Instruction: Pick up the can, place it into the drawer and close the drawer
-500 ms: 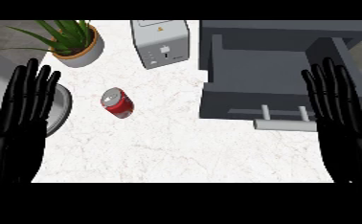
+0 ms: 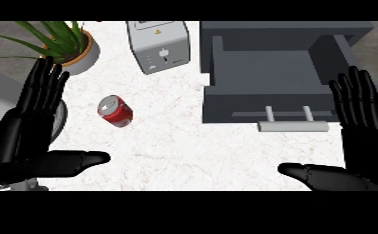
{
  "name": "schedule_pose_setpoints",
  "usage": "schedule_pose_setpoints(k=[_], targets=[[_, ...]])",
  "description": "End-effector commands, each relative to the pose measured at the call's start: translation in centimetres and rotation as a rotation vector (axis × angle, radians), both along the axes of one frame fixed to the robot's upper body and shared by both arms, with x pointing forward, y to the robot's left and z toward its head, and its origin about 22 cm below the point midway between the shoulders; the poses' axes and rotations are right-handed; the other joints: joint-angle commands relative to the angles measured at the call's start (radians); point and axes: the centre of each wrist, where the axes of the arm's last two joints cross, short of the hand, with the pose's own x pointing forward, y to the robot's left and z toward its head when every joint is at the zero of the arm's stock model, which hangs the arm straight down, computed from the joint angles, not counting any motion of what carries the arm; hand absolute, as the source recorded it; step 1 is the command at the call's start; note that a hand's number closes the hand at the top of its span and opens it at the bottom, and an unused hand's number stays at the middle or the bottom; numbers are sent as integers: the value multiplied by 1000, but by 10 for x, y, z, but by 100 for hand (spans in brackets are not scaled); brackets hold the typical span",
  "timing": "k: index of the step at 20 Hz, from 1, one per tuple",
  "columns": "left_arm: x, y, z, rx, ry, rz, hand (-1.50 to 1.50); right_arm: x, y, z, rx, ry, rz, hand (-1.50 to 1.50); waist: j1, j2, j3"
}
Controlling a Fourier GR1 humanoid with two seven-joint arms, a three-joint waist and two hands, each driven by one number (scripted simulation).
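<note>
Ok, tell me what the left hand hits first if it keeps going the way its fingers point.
Probably the potted plant: the left hand points up the view toward it. The can lies off to its right, outside that line. Height is unclear.

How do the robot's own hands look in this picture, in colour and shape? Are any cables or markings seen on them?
Both hands are plain black with a slight sheen. The left hand and the right hand each have long, slender, segmented fingers and a thick, rounded thumb. No cables, labels or markings show on them. A bit of the grey left forearm is visible here, below the thumb; the black hands come in from the lower corners.
</note>
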Motion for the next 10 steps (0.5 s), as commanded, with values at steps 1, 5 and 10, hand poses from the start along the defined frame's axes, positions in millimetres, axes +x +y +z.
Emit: schedule_pose_setpoints(k=[1, 5, 10], targets=[[-10, 17, 1, 11, 144, 43, -150, -15, -24, -14, 23, 114, -116, -150, 5, -6, 0], [-14, -4, 22, -13, 155, 35, -150, -33, -35, -7, 8, 122, -132, -150, 3, -6, 0], [-35, 18, 48, 19, 151, 51, -150, -56, -59, -21, 17, 117, -135, -150, 4, -6, 0]])
